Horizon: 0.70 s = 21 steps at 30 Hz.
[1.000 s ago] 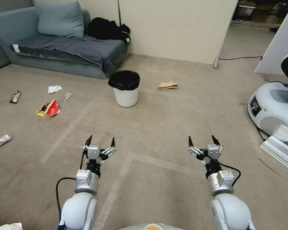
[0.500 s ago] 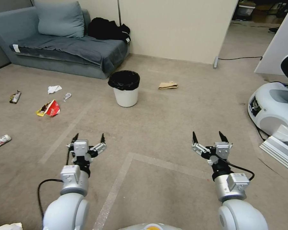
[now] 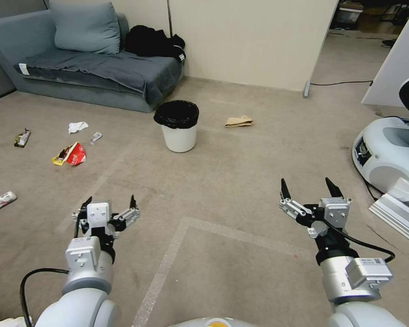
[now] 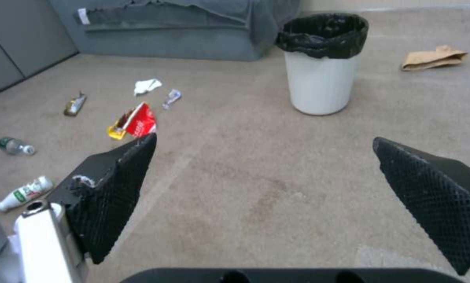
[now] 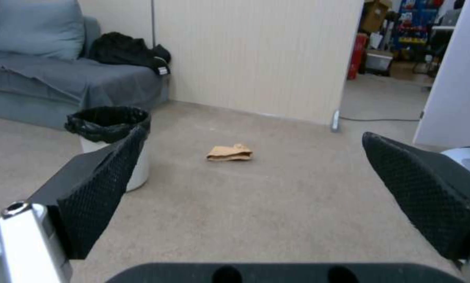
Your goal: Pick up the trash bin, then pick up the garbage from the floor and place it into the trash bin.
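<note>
While both arms hover high, the left hand (image 3: 109,204) and right hand (image 3: 310,188) are spread, empty. Well ahead between them stands the trash bin (image 3: 179,131), upright and free to grab.

Carpeted living-room mock-up: sofa (image 3: 95,68), partition wall (image 3: 254,41).

trash bin (image 3: 179,136): white ribbed body, black bag over the rim
floor (image 3: 241,163): beige-tan carpet, faint pale tape lines
paper bag (image 3: 239,121): brown, to the right of the bin
snack wrapper (image 3: 72,154): red and yellow, at 8 o'clock from the bin
tissue (image 3: 77,126): white
bottle (image 3: 0,201): white with green label
sofa (image 3: 95,68): grey-blue, darker grey throw
clothes (image 3: 153,43): black
left gripper (image 3: 109,205): silver body, black cross-hatched fingertips
right gripper (image 3: 310,188): silver, black tips
</note>
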### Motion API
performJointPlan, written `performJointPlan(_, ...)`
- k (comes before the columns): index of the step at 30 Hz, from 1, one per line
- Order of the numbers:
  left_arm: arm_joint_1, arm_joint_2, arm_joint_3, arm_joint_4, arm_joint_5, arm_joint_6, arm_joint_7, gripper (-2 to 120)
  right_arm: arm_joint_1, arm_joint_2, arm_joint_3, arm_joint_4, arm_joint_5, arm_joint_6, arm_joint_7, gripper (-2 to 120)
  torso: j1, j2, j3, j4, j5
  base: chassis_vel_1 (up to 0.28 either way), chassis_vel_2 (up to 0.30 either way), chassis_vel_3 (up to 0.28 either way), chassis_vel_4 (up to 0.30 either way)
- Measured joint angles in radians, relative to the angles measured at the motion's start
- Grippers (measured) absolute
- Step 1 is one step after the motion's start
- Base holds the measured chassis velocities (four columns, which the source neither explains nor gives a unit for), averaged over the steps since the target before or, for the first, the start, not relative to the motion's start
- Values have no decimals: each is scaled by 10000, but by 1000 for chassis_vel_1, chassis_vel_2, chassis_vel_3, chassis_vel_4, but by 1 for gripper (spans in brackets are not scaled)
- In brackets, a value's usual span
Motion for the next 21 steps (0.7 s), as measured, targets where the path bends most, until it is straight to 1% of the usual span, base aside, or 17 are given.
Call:
performJointPlan(3, -7, 59, 12, 23, 25, -40, 25, 100, 8, 23, 142, -82, -166, 165, -203, 100, 0, 0, 0, 0, 0, 0, 0, 0, 0)
performJointPlan(10, -1, 139, 10, 57, 47, -44, 127, 100, 24, 16, 184, -159, -208, 242, -263, 100, -1, 0, -1, 0, 0, -8, 6, 13, -9)
performJointPlan(14, 24, 147, -7, 69, 47, -44, 139, 100, 22, 13, 174, -147, -192, 242, -272, 100, -1, 0, 0, 1, 0, -110, 104, 107, -109)
performJointPlan(21, 35, 119, -9, 86, 94, -55, 137, 100, 26, 8, 119, -146, -111, 253, -277, 100, 2, 0, 2, 0, 0, -200, 184, 179, -188)
